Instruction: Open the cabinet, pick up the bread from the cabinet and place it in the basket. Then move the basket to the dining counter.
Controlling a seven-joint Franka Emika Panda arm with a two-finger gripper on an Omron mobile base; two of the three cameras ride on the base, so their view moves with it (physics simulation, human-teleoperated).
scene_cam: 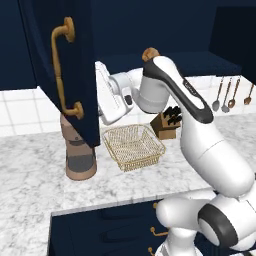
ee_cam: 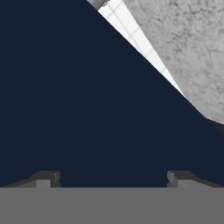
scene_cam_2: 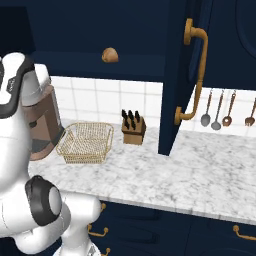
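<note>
The cabinet stands with both doors swung out: its left door [scene_cam: 75,75] with a long brass handle [scene_cam: 60,75], its right door [scene_cam_2: 172,75]. The bread [scene_cam: 150,53] [scene_cam_2: 110,55], a small golden-brown roll, sits on the cabinet's lower shelf. Below it, the empty golden wire basket [scene_cam: 132,146] [scene_cam_2: 86,142] rests on the marble counter. My gripper [scene_cam: 102,95] hangs close beside the left door's inner edge, left of and below the bread. In the hand view my gripper [ee_cam: 113,179] faces a dark navy surface, fingertips [ee_cam: 48,177] far apart, open and empty. The dining counter is out of view.
A brown coffee machine [scene_cam: 77,150] [scene_cam_2: 42,120] stands left of the basket, partly behind the left door. A knife block [scene_cam: 167,122] [scene_cam_2: 133,127] sits against the tiled wall. Utensils [scene_cam_2: 217,107] hang to the right. Navy drawers [scene_cam: 110,225] run under the counter.
</note>
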